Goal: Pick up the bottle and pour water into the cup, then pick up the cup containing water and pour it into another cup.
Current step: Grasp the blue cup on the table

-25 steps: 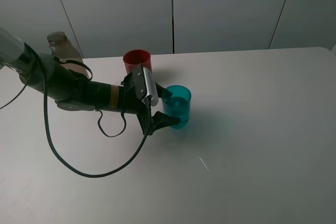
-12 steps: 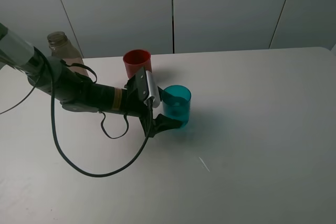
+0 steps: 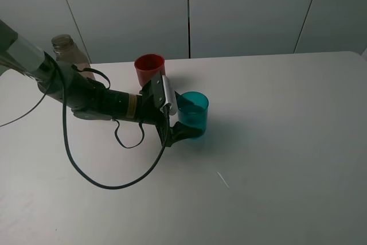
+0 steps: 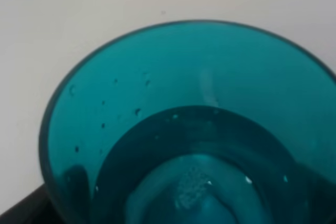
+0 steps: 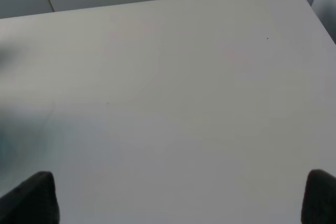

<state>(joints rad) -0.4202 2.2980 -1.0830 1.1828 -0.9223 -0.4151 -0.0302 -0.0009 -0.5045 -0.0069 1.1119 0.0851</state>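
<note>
No words, numbers or signs can be read anywhere. The teal cup (image 3: 195,116) right at the left gripper (image 3: 187,121) is plain. The red cup (image 3: 149,67) just behind the gripper and the bottle (image 3: 67,50) far back past its arm show no label.

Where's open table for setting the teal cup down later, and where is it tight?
Free: the whole table right of the teal cup to the right edge, and the front strip below the cable. Crowded: back-left, where bottle, red cup, left gripper and teal cup cluster.
</note>
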